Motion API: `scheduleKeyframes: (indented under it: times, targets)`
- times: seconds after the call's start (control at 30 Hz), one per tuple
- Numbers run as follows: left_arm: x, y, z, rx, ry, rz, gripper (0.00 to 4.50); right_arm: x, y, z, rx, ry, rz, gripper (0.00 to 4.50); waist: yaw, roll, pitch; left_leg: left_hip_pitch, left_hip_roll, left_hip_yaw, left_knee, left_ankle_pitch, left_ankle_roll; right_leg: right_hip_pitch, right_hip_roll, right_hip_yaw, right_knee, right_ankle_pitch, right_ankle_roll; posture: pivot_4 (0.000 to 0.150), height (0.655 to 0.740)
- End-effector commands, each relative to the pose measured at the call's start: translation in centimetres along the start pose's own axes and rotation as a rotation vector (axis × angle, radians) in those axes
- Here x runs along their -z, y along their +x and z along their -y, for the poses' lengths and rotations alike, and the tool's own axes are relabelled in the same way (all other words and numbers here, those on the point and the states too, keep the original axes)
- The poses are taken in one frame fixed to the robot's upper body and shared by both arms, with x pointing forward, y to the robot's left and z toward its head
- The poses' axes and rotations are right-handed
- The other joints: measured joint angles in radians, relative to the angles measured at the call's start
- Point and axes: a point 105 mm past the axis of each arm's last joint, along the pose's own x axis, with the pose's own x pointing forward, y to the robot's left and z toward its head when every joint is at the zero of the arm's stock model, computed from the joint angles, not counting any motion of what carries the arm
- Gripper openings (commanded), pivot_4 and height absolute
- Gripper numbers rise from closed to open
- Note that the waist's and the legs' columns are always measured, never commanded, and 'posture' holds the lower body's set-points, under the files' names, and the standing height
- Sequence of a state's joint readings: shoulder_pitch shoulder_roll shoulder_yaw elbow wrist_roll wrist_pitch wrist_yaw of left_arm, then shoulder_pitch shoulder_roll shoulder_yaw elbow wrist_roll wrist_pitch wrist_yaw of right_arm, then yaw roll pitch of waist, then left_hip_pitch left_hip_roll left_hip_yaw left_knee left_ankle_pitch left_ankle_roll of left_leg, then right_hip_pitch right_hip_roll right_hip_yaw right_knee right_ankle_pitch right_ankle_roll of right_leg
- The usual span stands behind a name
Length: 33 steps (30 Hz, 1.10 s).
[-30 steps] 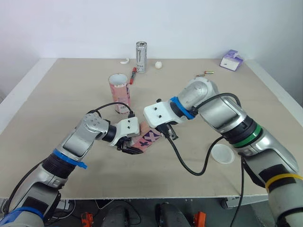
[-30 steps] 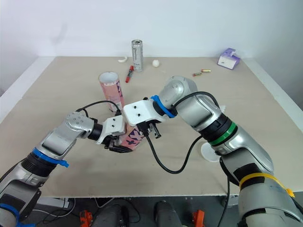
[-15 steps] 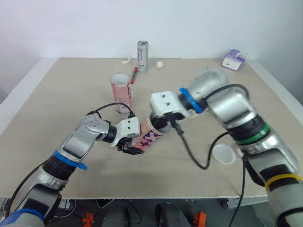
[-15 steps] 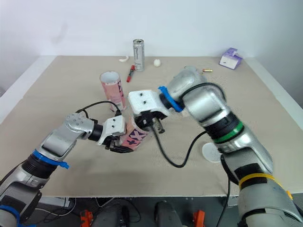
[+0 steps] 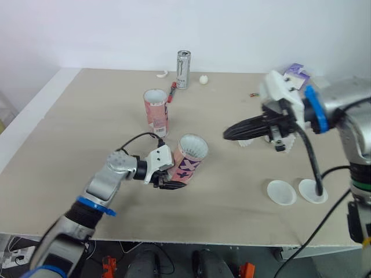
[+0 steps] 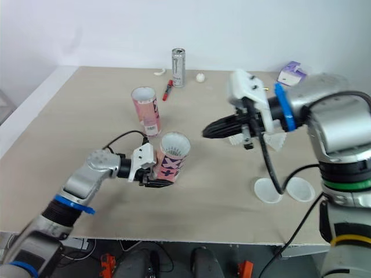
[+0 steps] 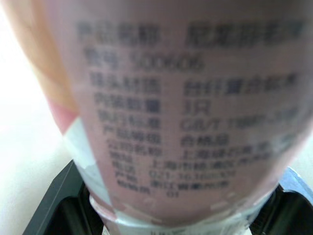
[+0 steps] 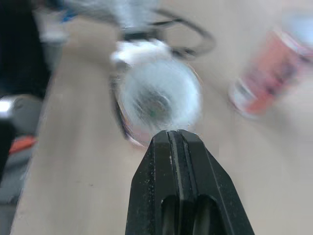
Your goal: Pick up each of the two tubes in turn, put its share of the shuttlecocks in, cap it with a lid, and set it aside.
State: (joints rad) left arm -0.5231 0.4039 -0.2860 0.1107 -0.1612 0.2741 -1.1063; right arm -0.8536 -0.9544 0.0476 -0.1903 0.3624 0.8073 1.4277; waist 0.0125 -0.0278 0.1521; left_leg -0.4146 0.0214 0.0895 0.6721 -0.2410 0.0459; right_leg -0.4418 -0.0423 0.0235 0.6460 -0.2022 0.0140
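Plain pale wall (image 5: 116,29) behind a wide tan surface (image 5: 75,145).
Flat, matte and light tan on top, edged by a white border (image 5: 32,113) along the left and right sides, and running back to meet the bare white wall in a straight line. Lit softly and evenly, with only faint shadows on the top. Under the near edge, a dark strip of floor (image 5: 261,258); off the left corner, a paler patch with cables (image 5: 14,255), too small to make out further.
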Motion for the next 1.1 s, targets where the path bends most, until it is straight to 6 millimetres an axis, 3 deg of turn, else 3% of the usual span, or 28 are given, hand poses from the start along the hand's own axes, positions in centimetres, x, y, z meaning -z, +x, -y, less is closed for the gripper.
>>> scheduleKeyframes:
  times: [0.03,0.13,0.47,0.6,0.7,0.73,0.8,0.83,1.1]
  targets:
    - [-1.0,0.8,0.0,-0.044,0.009,0.151,3.03,2.2,-1.7,-0.4,0.098,0.004,-0.057,0.07,-0.001,0.000,0.000,-0.002,0.000,-0.002,0.001,0.000,0.000,0.000,-0.001,-0.003,-0.001,-0.001,0.001,0.150,0.7400]
    - [-1.0,1.8,0.7,-0.047,0.038,0.214,3.03,4.7,-2.4,-0.8,0.157,0.046,-0.120,0.07,-0.002,0.000,0.000,-0.008,-0.001,-0.002,0.001,-0.001,0.002,-0.004,-0.001,-0.003,-0.001,0.001,0.007,0.150,0.7400]
    - [-1.4,3.6,2.3,0.059,0.079,0.277,3.03,9.4,-3.8,-1.8,0.187,0.094,-0.296,0.07,-0.005,0.002,0.001,-0.006,0.001,-0.006,0.001,-0.002,0.005,-0.002,0.007,-0.006,-0.001,-0.003,0.005,0.150,0.7400]
    - [-1.3,3.7,2.8,0.113,0.066,0.277,3.03,13.3,-5.8,-1.6,0.213,0.139,-0.466,1.32,-0.005,0.002,0.001,-0.006,0.000,-0.006,0.002,-0.002,0.005,-0.001,0.007,-0.005,-0.001,-0.003,0.004,0.150,0.7400]
    - [-0.9,3.6,2.9,0.134,0.053,0.270,3.03,14.0,-6.1,-1.7,0.209,0.158,-0.478,2.90,-0.007,0.002,0.001,-0.006,0.000,-0.005,0.002,-0.002,0.005,-0.001,0.007,-0.004,-0.001,-0.002,0.005,0.150,0.7400]
    - [-0.7,3.6,3.0,0.140,0.057,0.256,3.03,14.1,-6.2,-1.6,0.214,0.160,-0.485,3.16,-0.007,0.002,0.001,-0.006,0.000,-0.006,0.002,-0.003,0.005,-0.001,0.008,-0.004,-0.001,-0.001,0.008,0.150,0.7400]
    - [-0.3,3.7,3.0,0.147,0.071,0.236,3.03,14.3,-6.3,-1.4,0.219,0.157,-0.493,4.29,-0.006,0.002,0.001,-0.006,0.001,-0.007,0.002,-0.002,0.005,-0.001,0.009,-0.005,-0.001,-0.001,0.008,0.150,0.7400]
    - [-0.3,3.7,3.0,0.147,0.075,0.232,3.03,14.4,-6.3,-1.3,0.221,0.158,-0.494,4.45,-0.006,0.002,0.001,-0.006,0.001,-0.008,0.002,-0.002,0.005,-0.001,0.010,-0.005,-0.001,-0.001,0.008,0.150,0.7400]
    - [0.0,3.8,2.9,0.140,0.090,0.224,3.03,14.9,-5.7,-1.4,0.176,0.201,-0.535,4.45,-0.005,0.003,0.001,-0.006,0.002,-0.009,0.002,-0.002,0.005,0.000,0.011,-0.004,-0.001,-0.001,0.007,0.150,0.7400]
